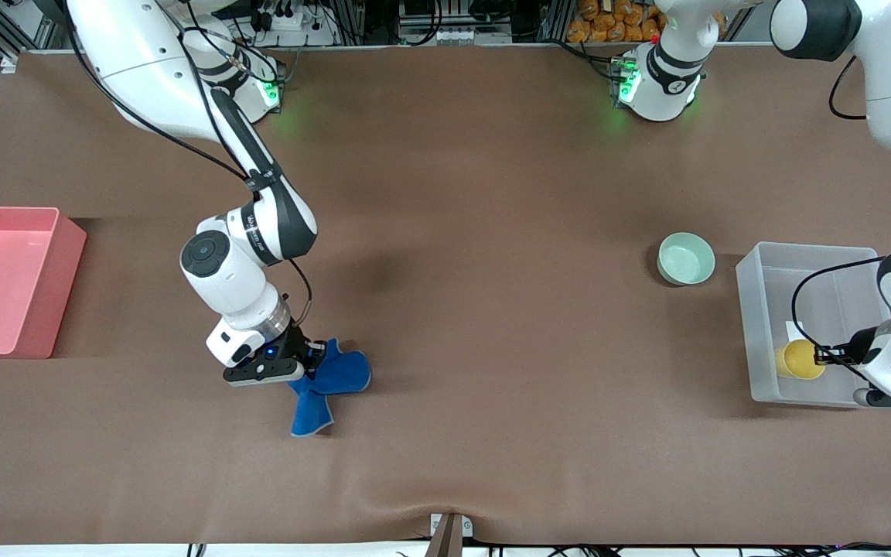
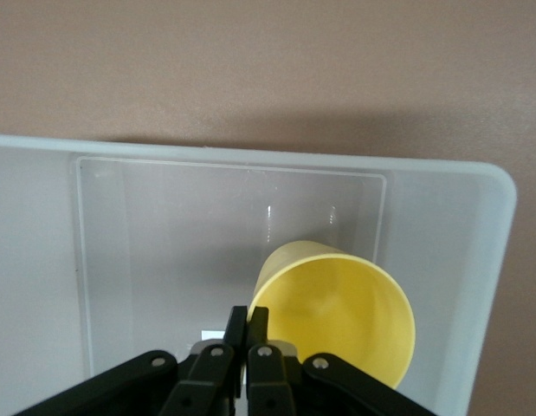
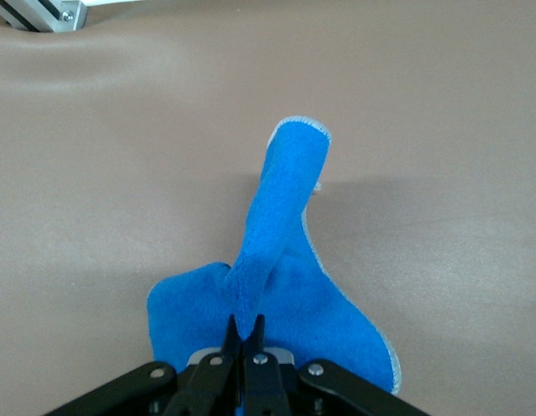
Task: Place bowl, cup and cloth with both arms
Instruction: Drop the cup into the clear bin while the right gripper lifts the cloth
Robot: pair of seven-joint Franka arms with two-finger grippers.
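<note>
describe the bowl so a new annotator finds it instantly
Start at the clear plastic bin at the left arm's end of the table. The bowl sits on the brown table just beside it, toward the table's middle. It is pale mint-green, round, shallow and empty, unlike the yellow cup inside the bin.

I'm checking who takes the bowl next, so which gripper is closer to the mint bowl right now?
Left. The left gripper is over the clear bin beside the bowl, fingers shut on the cup. The right gripper pinches the cloth toward the right arm's end.

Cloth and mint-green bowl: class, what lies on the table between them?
Nothing: the front view shows only bare brown table between the cloth and the bowl.
</note>
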